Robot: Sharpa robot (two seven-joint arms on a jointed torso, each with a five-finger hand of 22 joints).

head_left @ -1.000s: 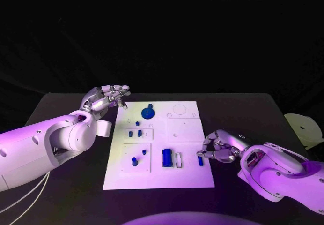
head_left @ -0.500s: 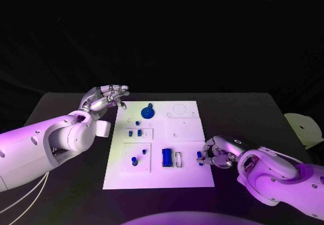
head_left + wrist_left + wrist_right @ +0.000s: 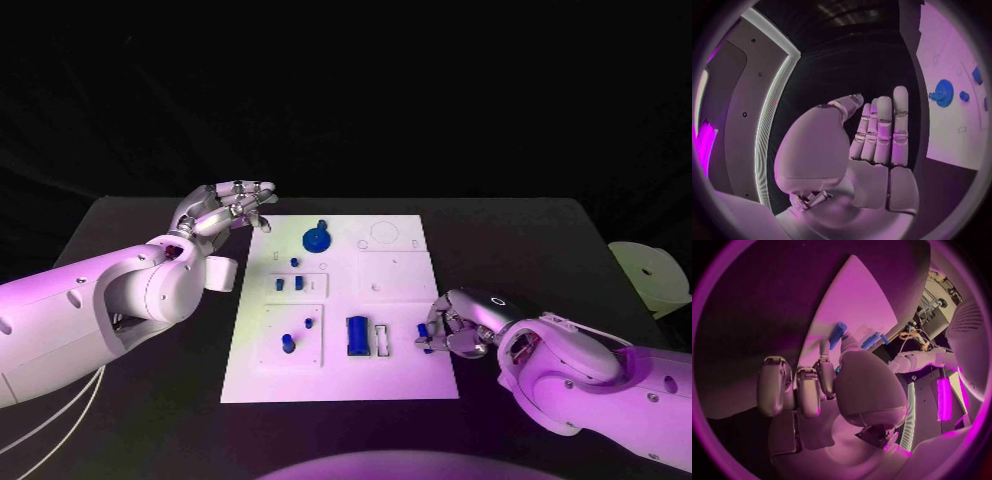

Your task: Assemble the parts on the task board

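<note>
Part in play: small blue peg at the near right edge of the task board, its long axis running roughly near-to-far along that edge.
Right hand: right hand sits over the peg from the right, fingers curled in around it; the fingertips touch it, but whether they truly grip it I cannot tell. In the right wrist view the curled fingers hide the contact.
Key relation: the peg lies just left of the right palm, and the board's sockets lie farther left, so I judge any coming carry would go leftward over the board.
Nearer arm: the right one by far; the left hand hovers off the board's far left corner, well apart from the peg.
Left hand: fingers straight and together, holding nothing, as the left wrist view shows.
Neighbours: white slot and tall blue block stand just left of the peg, likeliest to be brushed.
Farther off: blue gear at the far end; small blue pieces mid-left.
Worktop: black worktop under all.
</note>
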